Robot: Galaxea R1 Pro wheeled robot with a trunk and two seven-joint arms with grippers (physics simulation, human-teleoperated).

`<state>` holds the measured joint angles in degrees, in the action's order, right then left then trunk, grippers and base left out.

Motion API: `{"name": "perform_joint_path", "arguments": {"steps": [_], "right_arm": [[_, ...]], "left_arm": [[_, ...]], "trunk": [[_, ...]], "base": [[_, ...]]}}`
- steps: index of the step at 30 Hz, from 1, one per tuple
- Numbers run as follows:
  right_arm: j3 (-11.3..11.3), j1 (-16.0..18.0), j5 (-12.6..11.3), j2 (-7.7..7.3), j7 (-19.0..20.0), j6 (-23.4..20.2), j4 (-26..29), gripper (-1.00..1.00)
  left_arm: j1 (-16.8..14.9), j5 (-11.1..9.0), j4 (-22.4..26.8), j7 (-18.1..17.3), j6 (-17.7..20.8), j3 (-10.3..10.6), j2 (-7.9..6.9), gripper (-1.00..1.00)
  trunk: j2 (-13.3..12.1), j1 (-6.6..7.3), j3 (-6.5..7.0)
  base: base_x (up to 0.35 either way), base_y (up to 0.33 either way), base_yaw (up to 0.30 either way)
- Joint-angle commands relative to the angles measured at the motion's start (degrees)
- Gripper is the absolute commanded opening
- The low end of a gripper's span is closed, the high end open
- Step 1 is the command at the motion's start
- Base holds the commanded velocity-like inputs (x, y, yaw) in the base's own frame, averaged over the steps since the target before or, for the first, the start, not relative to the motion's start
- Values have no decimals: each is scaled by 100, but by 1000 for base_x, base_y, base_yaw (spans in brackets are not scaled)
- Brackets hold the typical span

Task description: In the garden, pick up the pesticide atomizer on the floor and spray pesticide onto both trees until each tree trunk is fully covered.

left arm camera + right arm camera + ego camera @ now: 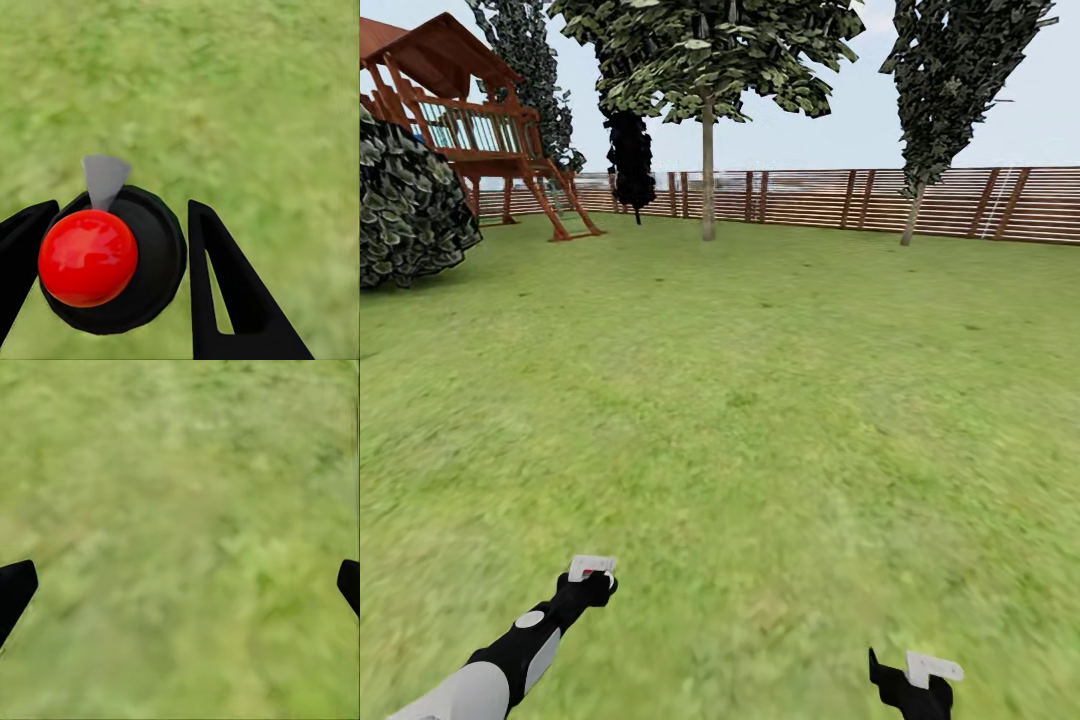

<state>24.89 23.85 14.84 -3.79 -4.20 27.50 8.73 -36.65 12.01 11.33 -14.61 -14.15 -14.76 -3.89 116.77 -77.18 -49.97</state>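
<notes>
Step in hand: carrying, judged from atomizer already off the floor, trees far ahead
Left gripper [112, 262]: clamped on pesticide atomizer [112, 259], black body and red cap sitting between the jaws, grey nozzle pointing ahead of them
Right gripper [180, 585]: jaws wide apart, only grass [180, 510] between
Trees: straight trunk [707, 180] and second trunk [912, 215], by the fence [810, 198], well beyond both jaws
Next move: closing on nearer trunk, then aiming nozzle at bark
</notes>
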Motion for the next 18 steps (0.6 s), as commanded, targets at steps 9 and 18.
{"name": "perform_joint_path", "arguments": {"steps": [9,18], "right_arm": [[-2,-312,18,80,15,722,3,100],[-1,-346,16,78,7,748,8,100]], "left_arm": [[0,-13,253,2,-14,5,13,-100],[0,-9,610,20,37,-3,69,-100]], "trunk": [[0,0,7],[0,0,48]], "base": [[338,0,0],[331,0,0]]}}
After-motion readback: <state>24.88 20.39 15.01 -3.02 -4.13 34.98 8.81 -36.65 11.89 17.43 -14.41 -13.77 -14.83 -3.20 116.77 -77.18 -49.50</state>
